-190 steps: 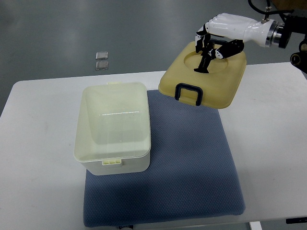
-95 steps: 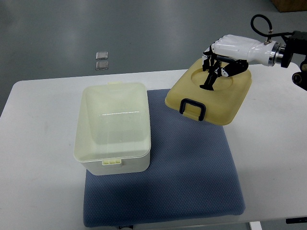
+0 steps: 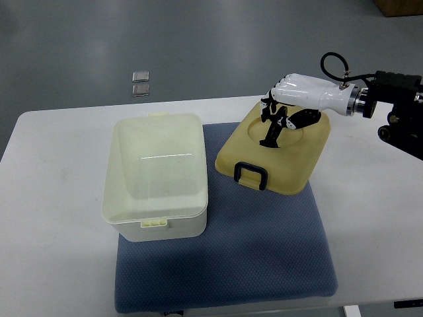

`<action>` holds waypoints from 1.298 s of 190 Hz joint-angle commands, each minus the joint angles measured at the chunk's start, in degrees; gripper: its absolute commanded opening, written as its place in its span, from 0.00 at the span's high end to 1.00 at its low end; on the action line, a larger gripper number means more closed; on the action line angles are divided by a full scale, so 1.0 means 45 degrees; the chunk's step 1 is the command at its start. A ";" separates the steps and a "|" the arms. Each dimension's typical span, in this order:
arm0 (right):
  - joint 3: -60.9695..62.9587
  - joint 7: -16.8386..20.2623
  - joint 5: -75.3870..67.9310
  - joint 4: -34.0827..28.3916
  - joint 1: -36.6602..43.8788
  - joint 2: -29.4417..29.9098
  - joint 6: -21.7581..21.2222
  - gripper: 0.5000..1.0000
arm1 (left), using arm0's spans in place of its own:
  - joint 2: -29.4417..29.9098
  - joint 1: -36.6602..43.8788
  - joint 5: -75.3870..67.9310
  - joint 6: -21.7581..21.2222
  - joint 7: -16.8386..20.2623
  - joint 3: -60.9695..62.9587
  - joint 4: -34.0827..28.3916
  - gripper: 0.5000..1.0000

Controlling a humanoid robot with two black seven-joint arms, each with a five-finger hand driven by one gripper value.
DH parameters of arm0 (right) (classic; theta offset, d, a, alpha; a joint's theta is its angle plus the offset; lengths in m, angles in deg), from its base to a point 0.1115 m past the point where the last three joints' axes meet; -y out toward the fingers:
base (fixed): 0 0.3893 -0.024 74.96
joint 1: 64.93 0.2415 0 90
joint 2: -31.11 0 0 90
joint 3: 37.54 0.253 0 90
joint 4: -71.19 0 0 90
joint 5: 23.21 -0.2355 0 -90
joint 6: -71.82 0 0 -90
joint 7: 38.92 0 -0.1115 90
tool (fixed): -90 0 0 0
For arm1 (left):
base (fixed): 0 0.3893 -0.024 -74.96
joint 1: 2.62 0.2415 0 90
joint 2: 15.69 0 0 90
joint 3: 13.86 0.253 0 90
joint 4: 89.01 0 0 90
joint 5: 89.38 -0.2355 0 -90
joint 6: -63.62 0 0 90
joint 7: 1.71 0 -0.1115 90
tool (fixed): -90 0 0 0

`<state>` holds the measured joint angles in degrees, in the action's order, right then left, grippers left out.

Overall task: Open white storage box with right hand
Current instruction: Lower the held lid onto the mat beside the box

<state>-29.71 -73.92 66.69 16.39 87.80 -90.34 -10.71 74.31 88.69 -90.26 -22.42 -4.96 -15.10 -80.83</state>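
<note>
The white storage box (image 3: pixel 156 177) stood open on the tabletop (image 3: pixel 53 218), its near right part resting on the left edge of a blue mat (image 3: pixel 258 244). Its inside looked empty and pale, with a small latch tab at its near rim and another at its far rim.

To the right of the box, the yellowish lid (image 3: pixel 274 155) was held in the air over the far right corner of the mat, tilted, its near edge carrying a dark handle (image 3: pixel 250 174) that faced the near side of the mat. The lid hung apart from the box, with a strip of mat showing between them.

The right robot hand (image 3: pixel 284 109) came in from the right, beyond the lid, and its white-backed palm hung over the lid's round recess. Its dark fingers (image 3: pixel 273 129) were curled down and closed on the lid at that recess.

Beyond the box, on the grey floor (image 3: pixel 198 46), lay two small square plates (image 3: pixel 139 83).
</note>
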 commanded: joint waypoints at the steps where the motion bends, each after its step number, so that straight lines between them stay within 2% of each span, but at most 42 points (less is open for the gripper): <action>1: -0.0041 0.0000 0.0023 -0.0264 -0.0014 0.0154 0.0019 1.00 | 0.0000 0.0002 0.0000 0.0000 0.0000 0.0001 0.0000 0.00; 24: -0.0373 0.0000 0.0413 -0.0693 0.0025 0.0154 0.0038 1.00 | 0.0000 0.0002 0.0000 0.0000 0.0000 0.0001 0.0000 0.00; 66: -0.0471 0.0000 0.1214 -0.0791 -0.0249 0.0622 0.0702 1.00 | 0.0000 0.0002 0.0000 0.0000 0.0000 0.0001 0.0000 0.00; 127: -0.0451 0.0000 0.1234 -0.0928 -0.0483 0.1072 0.0819 1.00 | 0.0000 0.0002 0.0000 0.0000 0.0000 0.0001 0.0000 0.00; 167: -0.0471 0.0000 0.1234 -0.0830 -0.1049 0.1091 0.1424 0.73 | 0.0000 0.0002 0.0000 0.0000 0.0000 0.0001 0.0000 0.00; 196: -0.0451 0.0000 0.1234 -0.0791 -0.1284 0.1091 0.1737 0.62 | 0.0000 0.0002 0.0000 0.0000 0.0000 0.0001 0.0000 0.00; 213: -0.0451 0.0000 0.1234 -0.0771 -0.1401 0.1091 0.1932 0.50 | 0.0000 0.0002 0.0000 0.0000 0.0000 0.0001 0.0000 0.00; 247: -0.0471 0.0000 0.1234 -0.0771 -0.1577 0.1052 0.2108 0.41 | 0.0000 0.0002 0.0000 0.0000 0.0000 0.0001 0.0000 0.00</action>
<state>-31.76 -73.92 72.25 12.91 81.23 -85.49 -1.51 74.31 88.69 -90.26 -22.42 -4.98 -15.09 -80.83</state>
